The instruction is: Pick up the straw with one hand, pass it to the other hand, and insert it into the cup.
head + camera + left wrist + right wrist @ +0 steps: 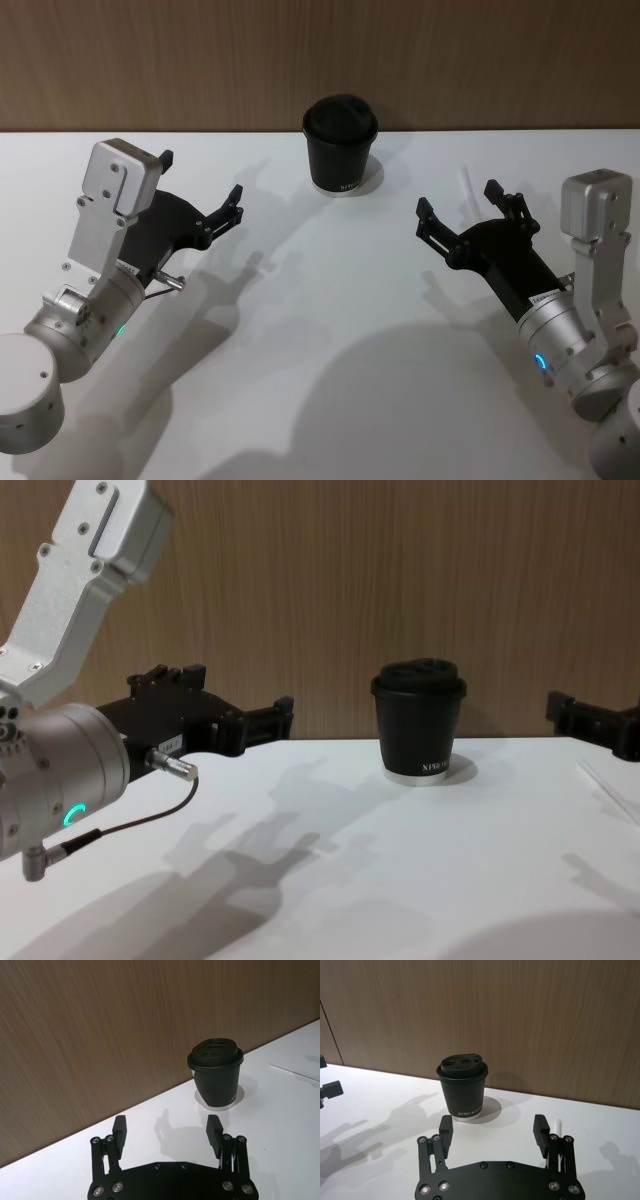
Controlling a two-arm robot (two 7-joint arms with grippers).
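Note:
The black cup [341, 145] with its domed lid stands upright at the back middle of the white table, also seen from the side [420, 725]. The thin white straw [466, 186] lies flat on the table at the right, just beneath my right gripper [458, 198]. That gripper hovers open and empty, pointing toward the cup [462, 1091], with the straw [558, 1125] beside one finger. My left gripper [202, 177] is open and empty at the left, also aimed at the cup [216, 1072]; the straw [295, 1071] lies far beyond it.
A brown wood-grain wall [320, 60] rises right behind the cup along the table's back edge. The white table [330, 330] stretches bare between the two arms, crossed by their shadows.

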